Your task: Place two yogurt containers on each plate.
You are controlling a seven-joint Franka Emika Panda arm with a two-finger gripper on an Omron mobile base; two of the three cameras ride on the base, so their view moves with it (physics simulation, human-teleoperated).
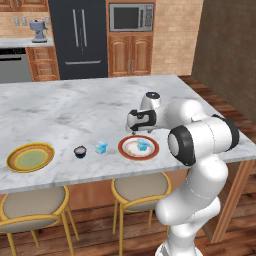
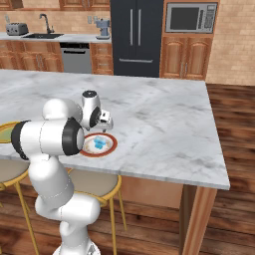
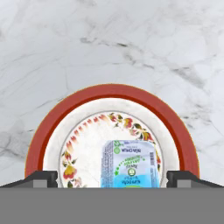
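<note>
The marble counter (image 1: 90,107) carries everything. On it, in the left base view, the yellow plate (image 1: 30,157) sits at about 8 o'clock of the picture, bare, and the red plate (image 1: 138,147) lies just right of centre with one blue tub (image 1: 144,145) on it. Between the plates stand the dark cup (image 1: 80,151) and a second blue tub (image 1: 101,147), just beside each other and off both plates.

The gripper (image 1: 134,131) hangs over the red plate's 12 o'clock rim, jaws spread wide and holding nothing. In the hand view the tub (image 3: 128,164) lies flat on the plate's (image 3: 109,94) white centre, much nearer the right finger tip than the left and apart from both.

By my reading, this tub is delivered and the hand is letting go (one of four placed). To do it well, lift straight up with the jaws wide so neither tip drags the tub, then swing toward 9 o'clock for the nearer blue tub, coming down squarely over its flat sides.

A fourth tub I cannot find. The arm covers the counter's near edge beside the red plate in both base views. The hand view cuts off the tub's lower end, so whether a tip brushes it there is unclear. In the right base view only a sliver of the yellow plate (image 2: 5,128) shows.
</note>
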